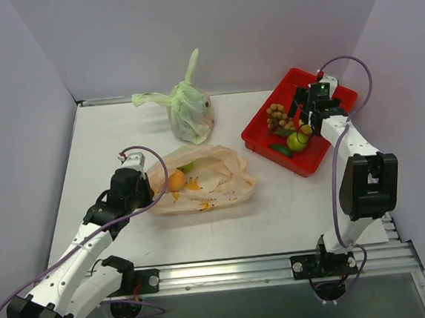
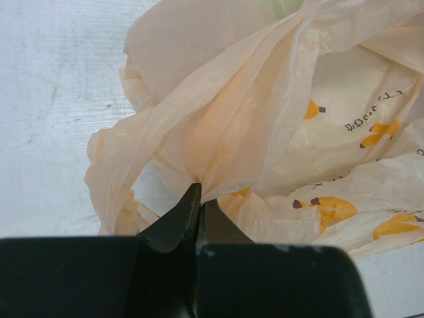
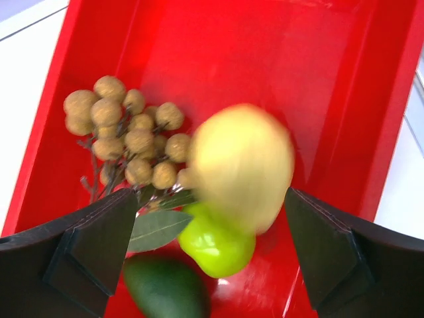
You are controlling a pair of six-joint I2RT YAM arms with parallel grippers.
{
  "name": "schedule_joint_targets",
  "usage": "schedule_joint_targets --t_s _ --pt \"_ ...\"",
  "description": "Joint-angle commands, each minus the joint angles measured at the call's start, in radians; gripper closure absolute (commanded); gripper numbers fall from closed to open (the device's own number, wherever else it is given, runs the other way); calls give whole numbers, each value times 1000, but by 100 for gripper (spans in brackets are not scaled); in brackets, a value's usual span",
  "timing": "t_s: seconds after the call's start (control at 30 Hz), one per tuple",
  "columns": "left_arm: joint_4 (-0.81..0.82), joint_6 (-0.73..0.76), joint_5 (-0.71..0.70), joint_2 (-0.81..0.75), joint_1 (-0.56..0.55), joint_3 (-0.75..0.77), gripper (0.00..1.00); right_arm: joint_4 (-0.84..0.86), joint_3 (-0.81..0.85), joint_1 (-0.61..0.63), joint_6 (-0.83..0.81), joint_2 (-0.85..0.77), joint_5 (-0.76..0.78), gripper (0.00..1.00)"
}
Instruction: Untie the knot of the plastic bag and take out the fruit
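The pale orange plastic bag (image 1: pixel 214 181) lies flat mid-table with an orange fruit (image 1: pixel 176 181) and a green one (image 1: pixel 186 166) inside. No tied knot shows; its mouth gapes in the left wrist view (image 2: pixel 265 119). My left gripper (image 1: pixel 147 181) is shut on a fold of the bag's edge (image 2: pixel 199 193). My right gripper (image 1: pixel 306 117) is open above the red tray (image 3: pixel 265 53). A blurred yellowish fruit (image 3: pixel 242 165) is falling from between its fingers, just released, over a green apple (image 3: pixel 215 242). A brown ball cluster (image 3: pixel 126 132) and a dark green fruit (image 3: pixel 165 288) lie in the tray.
A tied translucent light green bag (image 1: pixel 188 109) stands at the back centre. The red tray (image 1: pixel 260 146) sits at the right, close to the right wall. Walls enclose the table on the left, back and right.
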Motion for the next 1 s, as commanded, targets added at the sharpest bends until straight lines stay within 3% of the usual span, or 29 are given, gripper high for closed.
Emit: schedule_joint_targets --t_s 0.0,0.23,0.43,0.5,0.63,0.73,0.83,0.97 --pt "45 3 9 -2 8 0 100 -34 31 38 -30 -65 -39 0" --pt "46 3 20 12 8 0 100 -3 -84 272 -59 -266 -218 3" --pt "45 3 9 9 8 -1 100 64 -141 591 -26 -324 -295 9" --pt "46 3 7 14 8 -1 100 81 -144 712 -16 -306 -312 12" --pt "46 -1 8 18 8 -3 100 93 -127 855 -7 -175 -363 33" --pt "43 -6 1 18 7 -4 100 103 -119 927 -13 -64 -432 42" --pt "37 -9 -8 18 5 -7 100 92 -101 990 -53 34 -531 57" --pt "37 -14 -12 27 7 -4 100 -84 9 1030 -123 168 -627 64"
